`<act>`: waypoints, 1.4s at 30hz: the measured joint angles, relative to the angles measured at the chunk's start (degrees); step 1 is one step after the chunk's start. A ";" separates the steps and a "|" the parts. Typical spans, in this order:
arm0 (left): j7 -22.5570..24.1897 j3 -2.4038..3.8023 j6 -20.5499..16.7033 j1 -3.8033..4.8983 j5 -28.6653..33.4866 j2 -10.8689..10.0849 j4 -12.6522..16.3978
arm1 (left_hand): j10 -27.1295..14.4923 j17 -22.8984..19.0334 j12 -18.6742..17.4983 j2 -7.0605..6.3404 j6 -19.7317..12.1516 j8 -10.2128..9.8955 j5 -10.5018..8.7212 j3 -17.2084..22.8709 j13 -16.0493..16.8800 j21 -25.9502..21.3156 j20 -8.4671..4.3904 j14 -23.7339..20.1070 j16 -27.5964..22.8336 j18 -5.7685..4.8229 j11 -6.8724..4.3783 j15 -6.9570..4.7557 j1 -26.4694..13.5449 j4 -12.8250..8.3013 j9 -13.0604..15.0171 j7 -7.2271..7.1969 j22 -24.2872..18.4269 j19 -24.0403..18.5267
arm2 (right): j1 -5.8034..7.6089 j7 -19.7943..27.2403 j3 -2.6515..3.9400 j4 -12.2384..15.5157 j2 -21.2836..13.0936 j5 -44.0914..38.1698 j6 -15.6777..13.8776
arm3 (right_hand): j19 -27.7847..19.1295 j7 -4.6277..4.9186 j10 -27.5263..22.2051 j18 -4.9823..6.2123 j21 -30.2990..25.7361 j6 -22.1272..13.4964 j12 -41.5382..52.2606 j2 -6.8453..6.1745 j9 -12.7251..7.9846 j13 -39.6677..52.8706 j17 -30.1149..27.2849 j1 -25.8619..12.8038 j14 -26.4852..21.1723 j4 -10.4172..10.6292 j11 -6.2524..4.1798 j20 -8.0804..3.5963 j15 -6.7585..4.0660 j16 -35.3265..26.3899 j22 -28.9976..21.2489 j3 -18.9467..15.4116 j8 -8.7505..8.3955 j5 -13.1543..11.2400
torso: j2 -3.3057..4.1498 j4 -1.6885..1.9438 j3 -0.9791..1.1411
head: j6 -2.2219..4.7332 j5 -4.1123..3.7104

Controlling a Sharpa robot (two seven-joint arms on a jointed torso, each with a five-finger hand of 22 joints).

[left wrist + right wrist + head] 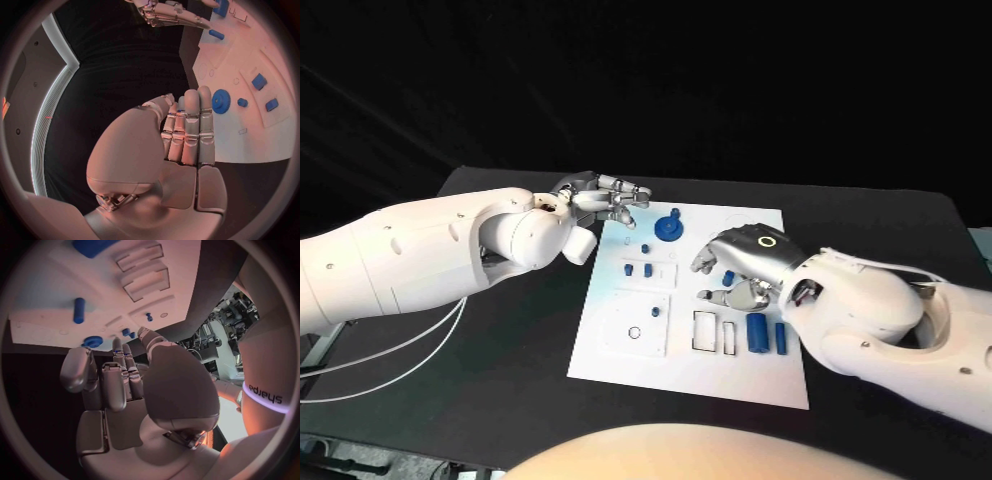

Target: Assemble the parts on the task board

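The white task board (625, 345) lies in the middle of the black table. On it a blue gear (669, 228) sits near the far edge, four small blue parts (638, 268) lie below it, and two long blue parts (759, 333) lie beside empty slots (714, 332). My left hand (606, 196) hovers at the board's far left corner, fingers straight and together (187, 132), holding nothing; the gear (220, 101) lies just past its fingertips. My right hand (741, 262) hangs over the board's right middle, fingers bent down (119, 375), nothing visibly in them. A blue peg (79, 310) and the gear (94, 341) lie beyond them.
Black table (502, 340) surrounds the board, with open room to its left and front. A white cable (387, 360) trails from my left arm over the table's left edge. My right forearm (877, 320) covers the board's right edge.
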 measured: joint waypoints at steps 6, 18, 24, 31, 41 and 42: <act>0.00 -0.01 0.05 -0.01 -0.01 -0.02 -0.21 | 0.00 0.00 0.00 0.00 0.00 0.00 0.00 0.00 0.00 0.00 0.00 0.00 0.00 0.00 0.00 0.00 0.00 0.00 0.00 0.00 0.00 0.00 | 2.36 1.95 0.28 -0.87 -5.32 7.69 0.56 | -1.10 -0.25 -3.06 0.61 -4.26 -0.40 0.01 0.70 0.01 -0.14 -0.24 0.70 0.01 -0.86 0.63 0.27 0.42 -0.01 0.00 -2.44 0.00 0.81 | -0.35 -0.27 -0.17 | 1.30 -1.14; 0.19 -0.07 0.09 -0.02 -0.03 0.22 -0.65 | -0.42 0.01 0.00 0.23 0.00 0.00 0.00 0.00 0.00 -0.22 0.00 0.00 0.00 0.00 0.00 0.00 -0.23 0.00 0.00 0.00 -0.05 0.00 | 2.42 4.44 -0.32 -4.95 -2.94 8.80 3.89 | -1.40 -1.60 -5.19 0.91 -6.40 -1.88 1.39 1.58 0.01 -0.14 -1.32 2.07 0.01 -0.70 1.12 0.38 0.84 -0.67 -0.01 -5.89 0.00 1.13 | -0.80 -0.49 -0.21 | 2.05 -1.81; 0.24 -0.08 0.09 -0.03 -0.04 0.21 -0.65 | -0.42 0.01 0.00 0.23 0.00 0.00 0.00 0.00 0.00 -0.22 0.00 0.00 0.00 0.00 0.00 0.00 -0.23 0.00 0.00 0.00 -0.05 0.00 | 1.94 4.51 -0.55 -6.88 -0.71 6.67 4.87 | -1.40 -1.91 -5.18 0.90 -5.95 -2.19 2.47 2.25 0.01 -0.13 -1.68 2.74 0.01 -0.70 1.10 0.38 0.84 -0.98 -0.02 -5.89 0.00 1.13 | -0.80 -0.49 -0.25 | 2.03 -1.91; 0.27 -0.10 0.10 -0.03 -0.05 0.19 -0.54 | -0.42 0.01 0.00 0.23 0.00 0.00 0.00 0.00 0.00 -0.22 0.00 0.00 0.00 0.00 0.00 0.00 -0.23 0.00 0.00 0.00 -0.05 0.00 | 1.12 4.42 -0.71 -8.64 1.15 4.52 5.33 | -0.95 -1.91 -4.25 0.90 -5.28 -2.19 3.43 2.93 0.02 -0.03 -1.36 3.42 0.01 -0.70 0.60 0.37 0.84 -0.98 -0.02 -5.89 0.00 1.13 | -0.77 -0.53 -0.25 | 1.64 -1.88; 0.27 -0.10 0.14 -0.03 -0.05 0.14 -0.50 | -0.41 0.01 0.00 0.23 -0.01 0.00 0.00 0.00 0.00 -0.22 0.00 0.00 0.00 0.00 0.00 0.00 -0.23 0.00 0.00 0.00 -0.05 0.00 | 0.84 3.87 -0.74 -10.00 1.90 1.63 5.42 | -0.82 -2.09 -4.04 0.90 -5.01 -2.00 3.66 3.23 0.12 -0.03 -1.18 3.72 0.01 -0.95 0.40 0.23 0.84 -0.98 -0.03 -5.63 0.00 1.13 | -0.77 -0.57 -0.24 | 1.34 -1.83; 0.27 -0.10 0.14 -0.03 -0.05 0.14 -0.50 | -0.41 0.01 0.00 0.23 0.00 0.00 0.00 0.00 0.00 -0.22 0.00 0.00 0.00 0.00 0.00 0.00 -0.23 0.00 0.00 0.00 -0.05 0.00 | 0.83 3.80 -0.74 -10.10 1.99 1.46 5.46 | -0.74 -2.07 -4.05 0.90 -5.01 -1.98 3.66 3.42 0.12 -0.03 -1.13 3.91 0.01 -0.95 0.40 0.16 0.84 -0.98 -0.03 -5.63 0.00 1.13 | -0.77 -0.58 -0.24 | 1.33 -1.83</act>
